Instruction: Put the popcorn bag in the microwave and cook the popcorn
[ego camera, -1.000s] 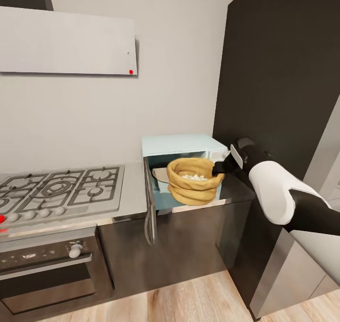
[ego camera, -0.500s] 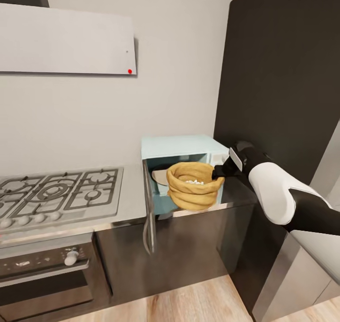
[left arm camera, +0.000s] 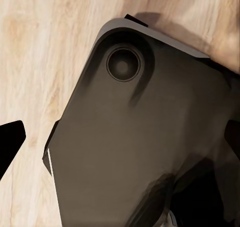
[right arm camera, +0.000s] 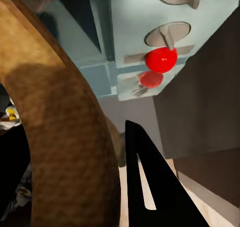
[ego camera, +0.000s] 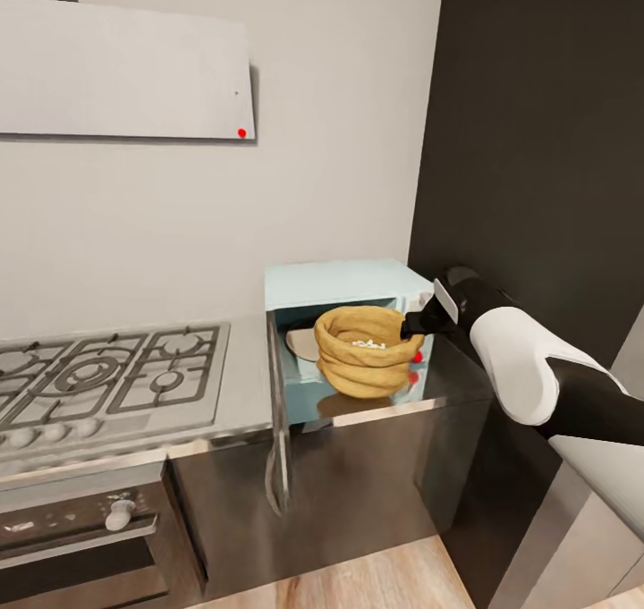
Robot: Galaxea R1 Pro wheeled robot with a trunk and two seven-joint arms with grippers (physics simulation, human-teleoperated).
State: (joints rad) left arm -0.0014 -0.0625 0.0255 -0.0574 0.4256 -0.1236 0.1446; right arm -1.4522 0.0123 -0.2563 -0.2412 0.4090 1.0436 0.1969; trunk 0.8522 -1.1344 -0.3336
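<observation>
The pale blue microwave point(ego camera: 344, 280) stands on the grey countertop point(ego camera: 246, 385) with its door point(ego camera: 277, 421) swung open toward me. The tan popcorn bag point(ego camera: 365, 363) hangs at the mouth of the open cavity, with white popcorn point(ego camera: 367, 344) in its mouth. My right gripper point(ego camera: 413, 327) is shut on the bag's right rim. In the right wrist view the thick rim point(right arm camera: 60, 137) sits against a black finger point(right arm camera: 150, 187), close to the microwave's knob panel point(right arm camera: 165, 34). My left gripper point(left arm camera: 120, 139) is open, hanging over my dark base and the wooden floor.
A gas hob point(ego camera: 107, 381) with grey grates lies left of the microwave, above a dark built-in oven point(ego camera: 80, 537). A tall dark cabinet wall point(ego camera: 537, 144) rises right of the microwave. A grey hood panel point(ego camera: 125, 68) hangs on the wall.
The whole head view has shifted, so the camera moved. The bag and right gripper keep about the same place at the microwave's opening. A red dot on the panel now shows beside the bag.
</observation>
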